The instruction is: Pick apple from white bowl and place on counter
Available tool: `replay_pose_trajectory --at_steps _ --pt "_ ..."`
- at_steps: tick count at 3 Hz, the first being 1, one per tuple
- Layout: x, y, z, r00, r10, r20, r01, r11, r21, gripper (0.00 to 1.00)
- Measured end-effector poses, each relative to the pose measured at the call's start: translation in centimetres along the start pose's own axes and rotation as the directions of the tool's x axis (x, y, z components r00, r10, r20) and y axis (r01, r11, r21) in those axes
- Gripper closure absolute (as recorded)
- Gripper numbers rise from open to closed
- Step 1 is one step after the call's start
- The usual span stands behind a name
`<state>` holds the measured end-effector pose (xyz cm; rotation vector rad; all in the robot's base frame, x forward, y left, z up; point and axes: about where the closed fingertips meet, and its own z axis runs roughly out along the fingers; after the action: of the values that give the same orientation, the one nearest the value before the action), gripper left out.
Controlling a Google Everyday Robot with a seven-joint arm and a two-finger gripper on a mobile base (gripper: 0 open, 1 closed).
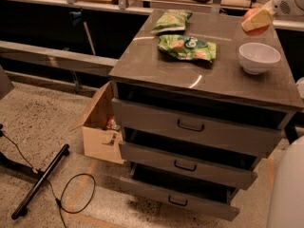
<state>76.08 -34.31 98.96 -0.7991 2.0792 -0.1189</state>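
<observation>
Spreading across the view, the grey table [228, 82] tops three drawers [190, 126], with bare surface for a set-down. Two green snack bags [186, 47] lie toward its back. The white bowl [259, 57] sits empty near the right edge. My end effector [255, 22] hangs above it, clenched around the apple [260, 31], high enough, I judge, to clear the rim.

We're in a workshop-like lab: grey metal drawer cabinet [190, 132], loose cable [76, 194] on speckled floor [42, 127], cardboard box [99, 141], and the pincer [254, 22] clutching the apple [259, 31] above the tabletop's [223, 75] far-right corner.
</observation>
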Motion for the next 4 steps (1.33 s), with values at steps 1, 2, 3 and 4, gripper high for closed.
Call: replay_pose_trajectory --at_steps 1,2,3,4 --pt "-2.4 -0.2 2.0 1.0 0.007 -0.006 -0.006 0.9989 0.046 1.0" --pt "-3.1 -0.2 4.3 0.999 0.012 -0.035 -0.009 0.9966 0.082 1.0" --pt "-2.5 0.4 7.1 0.998 0.033 -0.051 -0.029 0.9966 0.077 1.0" --pt "-1.7 1.5 9.5 0.997 0.044 -0.065 -0.041 0.998 0.048 1.0"
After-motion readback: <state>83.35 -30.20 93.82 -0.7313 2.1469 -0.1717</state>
